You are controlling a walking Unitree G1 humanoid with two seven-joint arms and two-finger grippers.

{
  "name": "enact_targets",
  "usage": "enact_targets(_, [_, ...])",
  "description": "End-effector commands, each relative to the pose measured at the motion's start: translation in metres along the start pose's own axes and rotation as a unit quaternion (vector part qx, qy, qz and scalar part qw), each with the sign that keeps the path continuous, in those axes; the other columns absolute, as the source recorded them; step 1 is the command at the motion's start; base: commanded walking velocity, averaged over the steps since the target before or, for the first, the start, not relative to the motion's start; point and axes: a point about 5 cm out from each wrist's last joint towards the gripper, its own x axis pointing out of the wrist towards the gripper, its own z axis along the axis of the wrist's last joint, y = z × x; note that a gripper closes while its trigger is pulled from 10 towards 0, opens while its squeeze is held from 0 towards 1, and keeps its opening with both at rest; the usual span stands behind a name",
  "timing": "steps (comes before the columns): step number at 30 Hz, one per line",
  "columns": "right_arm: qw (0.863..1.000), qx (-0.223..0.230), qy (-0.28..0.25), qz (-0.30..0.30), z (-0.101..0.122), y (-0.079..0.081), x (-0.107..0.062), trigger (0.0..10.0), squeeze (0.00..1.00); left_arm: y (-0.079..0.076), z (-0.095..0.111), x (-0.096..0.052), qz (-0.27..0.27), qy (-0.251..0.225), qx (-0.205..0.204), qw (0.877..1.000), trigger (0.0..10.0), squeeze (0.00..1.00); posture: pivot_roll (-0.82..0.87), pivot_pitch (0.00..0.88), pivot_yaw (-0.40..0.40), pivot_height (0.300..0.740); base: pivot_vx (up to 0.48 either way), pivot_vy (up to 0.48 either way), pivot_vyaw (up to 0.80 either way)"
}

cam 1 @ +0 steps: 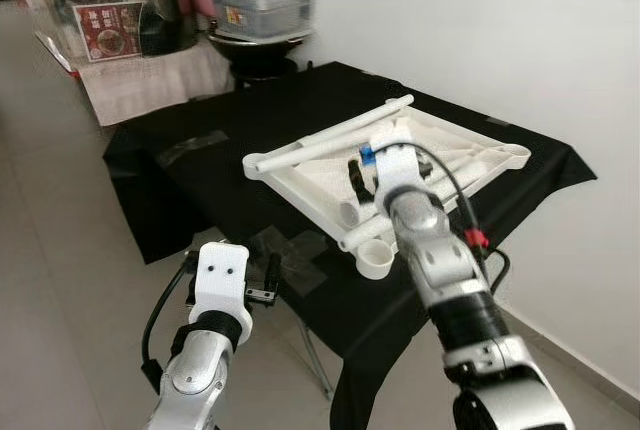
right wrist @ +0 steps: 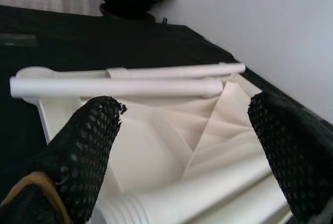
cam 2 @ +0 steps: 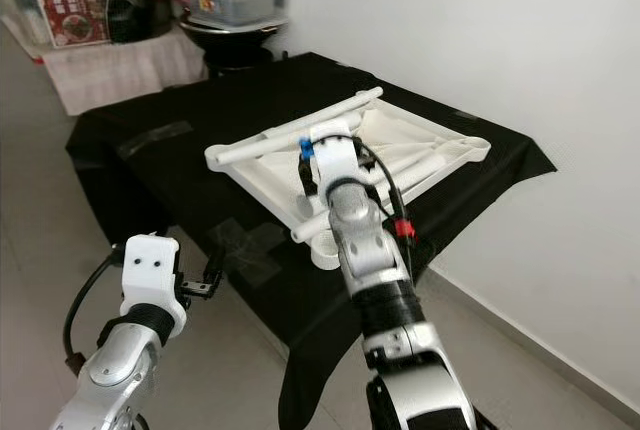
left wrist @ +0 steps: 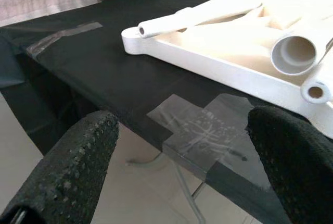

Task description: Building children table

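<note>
A plain white wall [cam 1: 480, 30] is running along the right side of the room, meeting a pale tiled floor [cam 1: 50, 250] that is catching soft, even light. A folding table is standing beside the wall, wearing a black cloth [cam 1: 200, 170] with several patches of clear tape [left wrist: 208, 130] sticking to it. Behind it, a low surface draped in a pale cloth [cam 1: 150, 80] is carrying stacked containers [cam 1: 260, 0] and a dark bowl [cam 1: 255, 50].

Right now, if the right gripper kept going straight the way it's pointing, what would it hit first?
Most likely the white table leg lying in the upturned tabletop, just ahead of the open right gripper. Depth is hard to judge.
</note>
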Motion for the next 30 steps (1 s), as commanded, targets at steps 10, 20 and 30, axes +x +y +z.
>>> enact_targets(10, [0.99, -0.044, 0.113, 0.068, -0.008, 0.03, 0.02, 10.0, 0.0, -0.013, -0.004, -0.012, -0.028, 0.029, -0.011, 0.999, 10.0, 0.0, 0.01, 0.034, -0.121, 0.74, 0.0, 0.0, 0.0])
enact_targets(20, [0.987, -0.044, 0.148, 0.04, -0.009, 0.03, 0.025, 10.0, 0.0, -0.018, -0.006, -0.016, -0.034, 0.039, -0.016, 0.999, 10.0, 0.0, 0.01, 0.054, -0.135, 0.74, 0.0, 0.0, 0.0])
enact_targets(30, [0.975, -0.092, 0.2, 0.028, -0.025, 0.027, 0.024, 10.0, 0.0, -0.024, -0.008, -0.021, -0.037, 0.048, -0.024, 0.998, 10.0, 0.0, 0.0, 0.066, -0.143, 0.74, 0.0, 0.0, 0.0])
